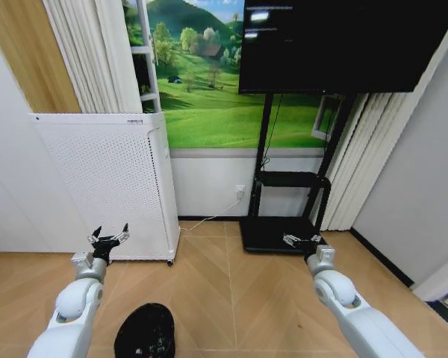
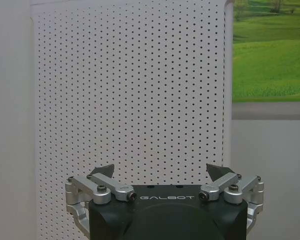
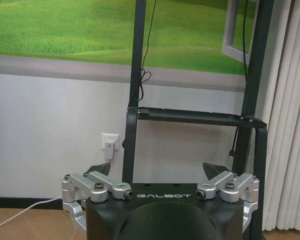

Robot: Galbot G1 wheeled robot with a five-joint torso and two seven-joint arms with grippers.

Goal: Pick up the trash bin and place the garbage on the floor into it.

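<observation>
Left gripper (image 1: 110, 239): held at lower left of the head view, before the white perforated appliance (image 1: 104, 183); fingers spread wide, nothing grasped or touched. In the left wrist view the same gripper (image 2: 162, 171) is seen with both black fingertips (image 2: 104, 170) parted against the dotted panel (image 2: 130, 85).

Right gripper (image 1: 302, 240): held at lower right centre, before the black TV stand (image 1: 287, 186); fingers likewise released and empty. In the right wrist view (image 3: 158, 169) a wall socket (image 3: 110, 142) with a white cable is shown.

Trash bin (image 1: 145, 333): placed on the wooden floor (image 1: 239, 298) at the bottom edge, left of centre, beside the left arm; small scraps are visible inside.

Lettering: "GALBOT" is read on both gripper bodies.
</observation>
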